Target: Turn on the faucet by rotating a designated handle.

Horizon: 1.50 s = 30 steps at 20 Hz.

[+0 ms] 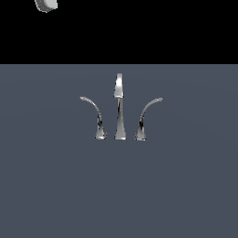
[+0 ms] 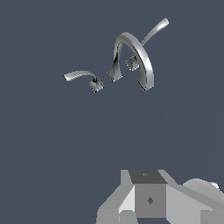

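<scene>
The chrome faucet (image 1: 119, 107) stands on the grey surface, its tall centre spout between two curved levers. The handle (image 1: 93, 114) is the lever on the exterior view's left, its tip arcing out leftward from a flared base. The mirror lever (image 1: 146, 116) arcs rightward. In the wrist view the spout (image 2: 133, 57) shows as an arch, with the handle (image 2: 81, 76) to one side and the other lever (image 2: 151, 33) beyond it. Grey blocks of my gripper (image 2: 148, 199) show at the frame's edge, well away from the faucet and touching nothing. Its jaws are not clear.
A grey piece of the arm (image 1: 46, 4) shows at the top of the exterior view's left, far above the faucet. The flat dark grey surface (image 1: 119, 195) spreads around the faucet on all sides. The background beyond is black.
</scene>
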Each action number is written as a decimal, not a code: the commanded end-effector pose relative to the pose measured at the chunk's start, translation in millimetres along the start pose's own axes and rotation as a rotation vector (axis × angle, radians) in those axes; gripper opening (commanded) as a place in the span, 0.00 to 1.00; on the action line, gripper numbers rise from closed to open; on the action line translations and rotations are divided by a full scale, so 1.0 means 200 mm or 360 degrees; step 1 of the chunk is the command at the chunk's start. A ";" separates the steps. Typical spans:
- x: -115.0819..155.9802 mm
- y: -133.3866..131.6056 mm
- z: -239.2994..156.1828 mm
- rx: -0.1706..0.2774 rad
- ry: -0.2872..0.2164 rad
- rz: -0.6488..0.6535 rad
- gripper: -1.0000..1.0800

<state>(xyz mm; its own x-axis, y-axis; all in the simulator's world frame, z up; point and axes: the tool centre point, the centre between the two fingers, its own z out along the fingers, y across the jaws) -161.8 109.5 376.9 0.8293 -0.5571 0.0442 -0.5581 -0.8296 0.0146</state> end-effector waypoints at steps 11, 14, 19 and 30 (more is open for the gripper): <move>0.13 -0.25 0.26 0.0004 -0.0024 0.0404 0.00; 0.17 -0.31 0.31 0.0004 -0.0029 0.0495 0.00; 0.24 -0.39 0.41 0.0004 -0.0037 0.0645 0.00; 0.42 -0.53 0.62 0.0000 -0.0051 0.0973 0.00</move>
<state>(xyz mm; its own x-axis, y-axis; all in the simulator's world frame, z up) -35.6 146.5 261.0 0.3872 -0.9219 0.0156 -0.9220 -0.3873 -0.0036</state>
